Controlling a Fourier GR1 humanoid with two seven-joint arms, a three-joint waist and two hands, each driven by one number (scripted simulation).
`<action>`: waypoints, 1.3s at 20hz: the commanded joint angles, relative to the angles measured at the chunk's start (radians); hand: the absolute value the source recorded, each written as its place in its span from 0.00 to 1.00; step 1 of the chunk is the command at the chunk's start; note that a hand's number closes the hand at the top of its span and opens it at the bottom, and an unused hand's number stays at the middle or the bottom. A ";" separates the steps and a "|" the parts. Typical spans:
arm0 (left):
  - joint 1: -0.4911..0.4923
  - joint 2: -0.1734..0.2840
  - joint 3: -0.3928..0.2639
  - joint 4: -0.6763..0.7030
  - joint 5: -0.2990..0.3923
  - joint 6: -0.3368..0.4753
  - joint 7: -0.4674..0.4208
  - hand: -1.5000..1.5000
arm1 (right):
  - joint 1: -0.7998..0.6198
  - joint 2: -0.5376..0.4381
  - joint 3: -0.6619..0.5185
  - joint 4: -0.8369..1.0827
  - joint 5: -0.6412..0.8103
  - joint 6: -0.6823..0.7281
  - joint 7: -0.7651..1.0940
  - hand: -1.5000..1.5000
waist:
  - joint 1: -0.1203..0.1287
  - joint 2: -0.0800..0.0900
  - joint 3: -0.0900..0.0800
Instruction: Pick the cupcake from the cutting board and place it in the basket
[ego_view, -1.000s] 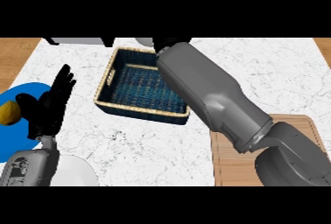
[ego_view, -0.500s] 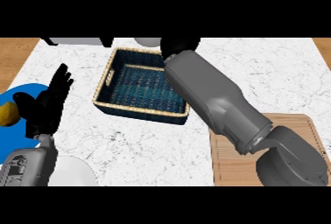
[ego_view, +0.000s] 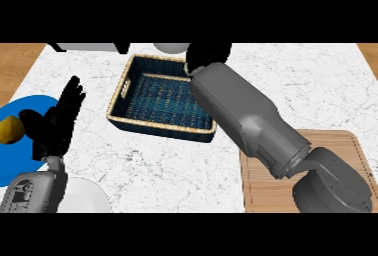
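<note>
The woven basket (ego_view: 124, 98) with its dark blue lining stands at the counter's far middle, and nothing shows inside it. My right forearm stretches from the lower right across the basket's right side. My right hand (ego_view: 207, 54) hangs curled over the basket's far right corner. The cupcake is not visible anywhere; it is hidden, apparently inside that curled hand. The wooden cutting board (ego_view: 269, 190) lies at the near right, its visible part bare and the rest covered by my arm. My left hand (ego_view: 57, 126) rests open at the left, fingers up.
A blue plate (ego_view: 21, 111) with a yellow fruit (ego_view: 7, 130) lies at the left edge. A white plate (ego_view: 85, 199) sits near my left forearm. A white round object (ego_view: 171, 48) and a grey block (ego_view: 88, 47) stand behind the basket.
My right hand has drifted slightly to the right over the basket's far rim. The left hand has barely moved.
</note>
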 joint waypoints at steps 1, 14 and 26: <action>-0.060 -0.012 -0.006 0.023 -0.011 0.020 0.045 0.50 | 0.038 0.004 -0.011 -0.022 -0.001 -0.024 0.060 1.00 | -0.011 -0.001 0.000; 0.000 -0.001 0.017 0.048 0.000 -0.008 -0.042 0.50 | 0.064 0.003 -0.068 0.002 -0.044 -0.023 0.167 0.00 | -0.007 0.000 0.000; 0.032 0.016 0.025 -0.031 0.002 -0.002 0.024 0.50 | -0.014 -0.023 -0.174 -0.070 0.027 -0.467 0.170 0.00 | -0.037 -0.018 0.002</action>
